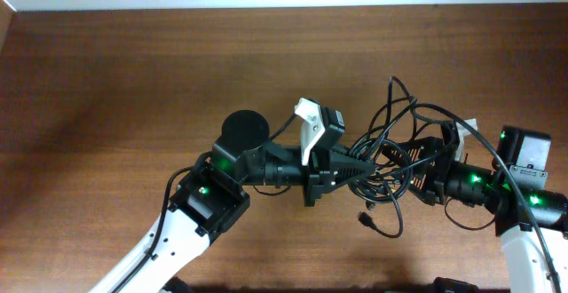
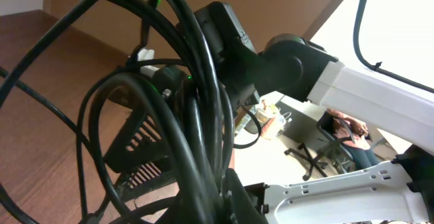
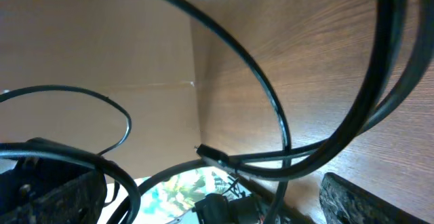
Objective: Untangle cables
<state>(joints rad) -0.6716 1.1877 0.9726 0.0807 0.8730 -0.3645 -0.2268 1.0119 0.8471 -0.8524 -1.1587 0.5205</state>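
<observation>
Looking at the feeds right now: the cables [image 1: 390,142] are one messy black tangle over the right-middle of the table [image 1: 133,80], bunched right between the two arms. The left gripper [image 1: 359,167] is clenched on the bundle. On its wrist cam, several strands [image 2: 196,115] run down together and converge right at the bottom of the view. The right gripper [image 1: 410,167] is spread wide and not grasping anything. Its wrist cam shows the fingers [image 3: 61,190] far apart at the bottom corners, with a couple of loops passing across the gap. One loop sticks out toward the far edge, and a loose plug [image 1: 364,216] sits just below the tangle. Can't tell if that plug is resting on the wood or dangling.
</observation>
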